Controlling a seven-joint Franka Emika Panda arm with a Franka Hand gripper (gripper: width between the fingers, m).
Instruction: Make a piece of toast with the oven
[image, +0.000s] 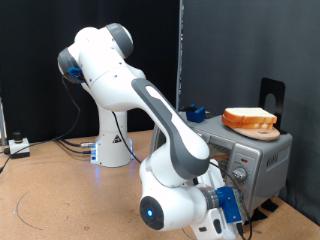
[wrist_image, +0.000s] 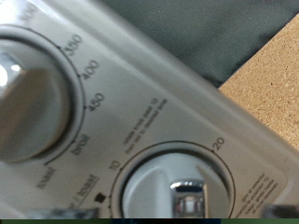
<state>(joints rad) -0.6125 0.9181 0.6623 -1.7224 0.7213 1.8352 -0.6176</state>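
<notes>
The silver-grey oven (image: 262, 152) stands at the exterior view's right. Two bread slices (image: 250, 117) with golden crusts lie stacked on a tan wooden plate (image: 262, 130) on the oven's roof. The arm hides the oven's door, so I cannot see whether a piece of toast is inside. My gripper (image: 233, 203) is at the oven's knob panel. In the wrist view the gripper (wrist_image: 173, 216) faces the timer knob (wrist_image: 182, 187), with a fingertip (wrist_image: 276, 211) just showing at the frame edge on either side of the knob, apart from each other. The temperature knob (wrist_image: 28, 93) is beside it.
A blue object (image: 196, 112) sits on top of the oven, and a black stand (image: 272, 95) rises at its far side. Cables and a small box (image: 18, 146) lie on the wooden table (image: 60, 200) at the exterior view's left. Black curtains form the backdrop.
</notes>
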